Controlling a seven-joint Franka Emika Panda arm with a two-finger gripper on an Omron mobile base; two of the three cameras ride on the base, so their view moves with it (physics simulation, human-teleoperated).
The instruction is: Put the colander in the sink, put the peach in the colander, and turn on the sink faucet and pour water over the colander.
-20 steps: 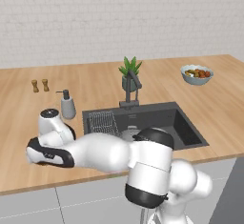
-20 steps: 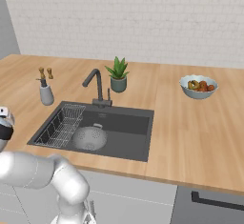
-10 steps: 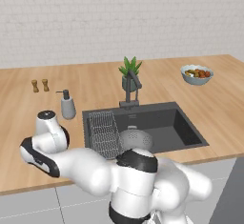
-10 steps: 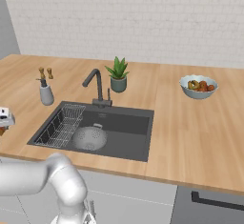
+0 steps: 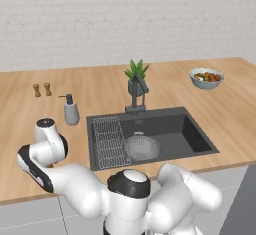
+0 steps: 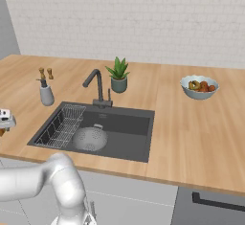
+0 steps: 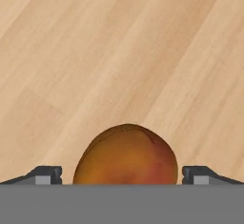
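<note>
Left base view: colander (image 5: 142, 147) already sits on the floor of the sink (image 5: 200, 140), just beside the wire rack (image 5: 106, 142) that fills the basin's left part. Sink faucet (image 5: 138, 93) stands at the back rim, spout slanted over the basin; no water seen running. Soap dispenser (image 5: 70, 111) and two small shakers (image 5: 42, 89) on the countertop (image 5: 100, 84) left of the sink, potted plant (image 5: 136, 76) behind the faucet, fruit bowl (image 5: 206, 78) toward the right back corner. Arm reaches out over the counter's left front edge.

Right base view: colander (image 6: 91, 138) in the left half of the sink (image 6: 136, 135), just beside the rack. Faucet (image 6: 97, 88) dry, as far as can be told. Gripper hardly visible at the left picture edge.

Hand view: peach (image 7: 126, 155) lies on the wood countertop, directly between the two tips of the gripper (image 7: 122, 175). Tips stand wide apart, one each side, neither touching the fruit.

Progress, judged: colander step done. Peach not yet grasped; closing, carrying it to the colander, and turning on the water all remain.

No brands, labels or writing readable.
</note>
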